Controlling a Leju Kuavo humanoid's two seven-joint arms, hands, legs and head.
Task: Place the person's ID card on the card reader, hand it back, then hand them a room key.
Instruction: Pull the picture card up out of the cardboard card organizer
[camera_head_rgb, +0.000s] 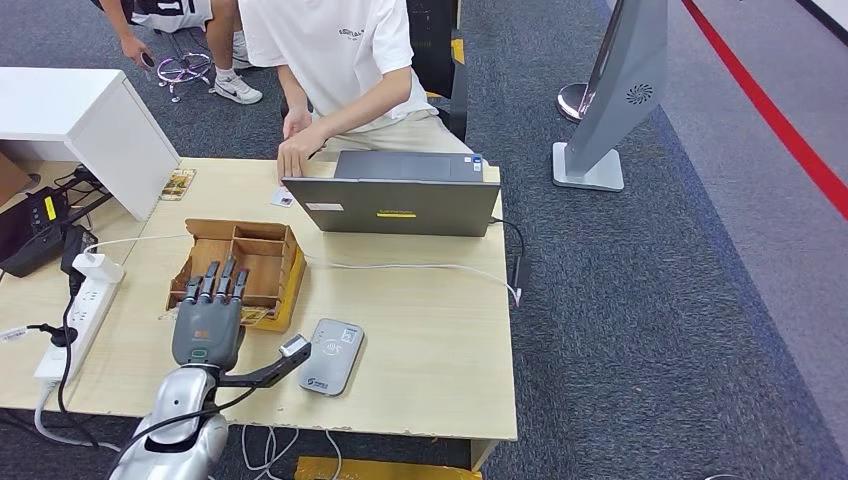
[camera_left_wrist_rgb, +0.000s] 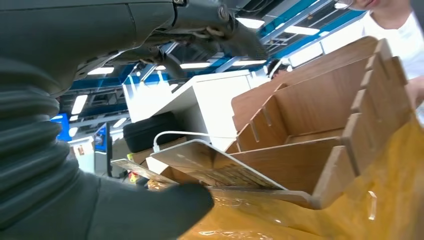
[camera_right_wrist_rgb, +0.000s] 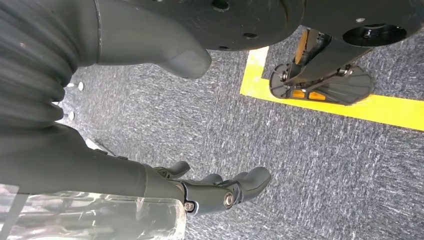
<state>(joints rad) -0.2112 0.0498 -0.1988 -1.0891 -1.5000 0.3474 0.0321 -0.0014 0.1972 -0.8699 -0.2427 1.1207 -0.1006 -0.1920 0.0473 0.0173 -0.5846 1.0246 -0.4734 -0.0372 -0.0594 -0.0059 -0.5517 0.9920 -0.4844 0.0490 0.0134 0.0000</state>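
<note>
My left hand (camera_head_rgb: 208, 322) lies flat over the near edge of the wooden compartment box (camera_head_rgb: 262, 247), fingers straight and thumb beneath the palm; it holds nothing. In the left wrist view a patterned key card (camera_left_wrist_rgb: 220, 170) leans in the box's near compartment (camera_left_wrist_rgb: 320, 165), just beyond my thumb (camera_left_wrist_rgb: 165, 207), with the fingers (camera_left_wrist_rgb: 220, 22) spread above. A small pale card (camera_head_rgb: 283, 197) lies on the table by the person's hand (camera_head_rgb: 295, 152). My right hand (camera_right_wrist_rgb: 220, 192) hangs over the carpet, loosely curled and empty.
An open laptop (camera_head_rgb: 400, 205) stands at the table's far side, its cable trailing to the right edge. A person in a white shirt (camera_head_rgb: 335, 50) sits behind it. A power strip (camera_head_rgb: 80, 315), black devices and a white cabinet (camera_head_rgb: 85, 115) line the left. Another patterned card (camera_head_rgb: 178, 184) lies near the cabinet.
</note>
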